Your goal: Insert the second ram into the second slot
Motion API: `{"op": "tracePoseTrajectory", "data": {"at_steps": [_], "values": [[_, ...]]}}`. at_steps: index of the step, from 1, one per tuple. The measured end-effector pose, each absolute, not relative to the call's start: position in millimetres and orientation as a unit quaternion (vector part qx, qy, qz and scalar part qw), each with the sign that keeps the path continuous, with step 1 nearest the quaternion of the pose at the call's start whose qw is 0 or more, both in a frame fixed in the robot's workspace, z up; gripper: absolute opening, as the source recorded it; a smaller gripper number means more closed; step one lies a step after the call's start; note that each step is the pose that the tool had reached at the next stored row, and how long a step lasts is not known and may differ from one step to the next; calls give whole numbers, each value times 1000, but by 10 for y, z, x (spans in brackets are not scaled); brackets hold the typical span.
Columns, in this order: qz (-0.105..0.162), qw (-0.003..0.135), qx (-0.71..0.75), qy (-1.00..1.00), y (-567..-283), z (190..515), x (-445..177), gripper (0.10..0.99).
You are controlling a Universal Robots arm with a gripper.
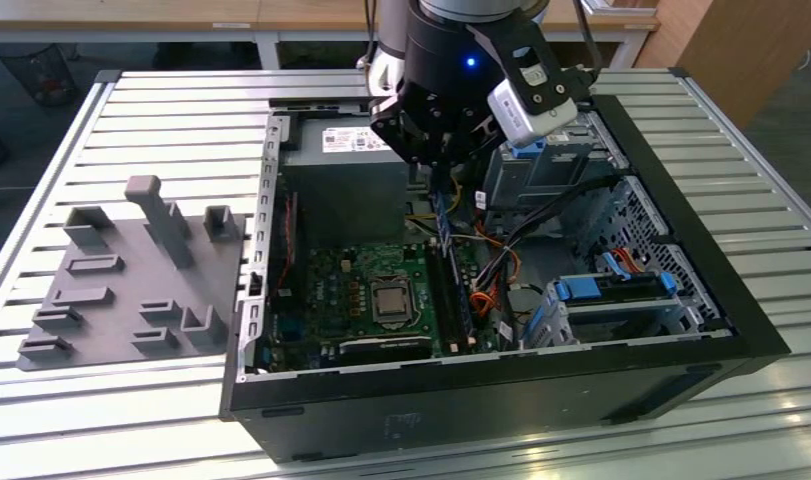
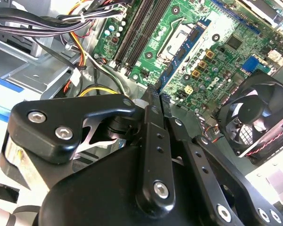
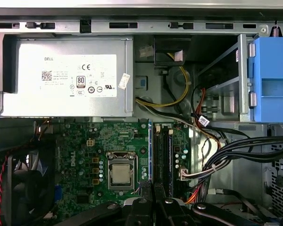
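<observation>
Second ram (image 1: 440, 215) hung upright near the middle of the exterior view, above the motherboard (image 1: 365, 270) and its memory slots (image 1: 445, 290). The gripper (image 1: 429, 165) had its fingers clamped on it. I judged it was not yet seated.

An open black metal computer case (image 1: 512, 400) is laid on the slatted silver tabletop (image 1: 165, 120). A grey plastic fixture plate with upright blocks (image 1: 112, 325) is set beside it, toward the tabletop's edge at the exterior view's left. A green motherboard (image 3: 80, 141), silver power-supply box (image 3: 66, 101) and black fan (image 2: 257, 115) are housed inside.
</observation>
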State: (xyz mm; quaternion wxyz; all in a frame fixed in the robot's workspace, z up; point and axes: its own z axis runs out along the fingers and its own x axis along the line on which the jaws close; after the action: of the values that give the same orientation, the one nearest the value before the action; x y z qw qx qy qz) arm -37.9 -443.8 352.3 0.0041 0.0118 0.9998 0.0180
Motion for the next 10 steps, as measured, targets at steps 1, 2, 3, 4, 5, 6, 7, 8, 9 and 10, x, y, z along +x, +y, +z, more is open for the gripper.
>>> {"op": "tracePoseTrajectory", "data": {"at_steps": [1,2,3,4,5,6,7,8,9,10], "values": [[18,4,12,1000,-4438,3520,-379,133],[18,4,12,1000,-4438,3517,-379,133],[18,4,12,1000,-4438,3514,-379,133],[18,4,12,1000,-4438,3510,-379,133],[18,4,12,1000,-4438,3506,-379,133],[18,4,12,1000,-4438,3502,-379,133],[18,4,12,1000,-4438,3488,-379,133],[18,3,12,1000,-4438,3484,-379,133],[18,3,12,1000,-4438,3480,-379,133],[18,3,12,1000,-4438,3475,-379,133]]}}
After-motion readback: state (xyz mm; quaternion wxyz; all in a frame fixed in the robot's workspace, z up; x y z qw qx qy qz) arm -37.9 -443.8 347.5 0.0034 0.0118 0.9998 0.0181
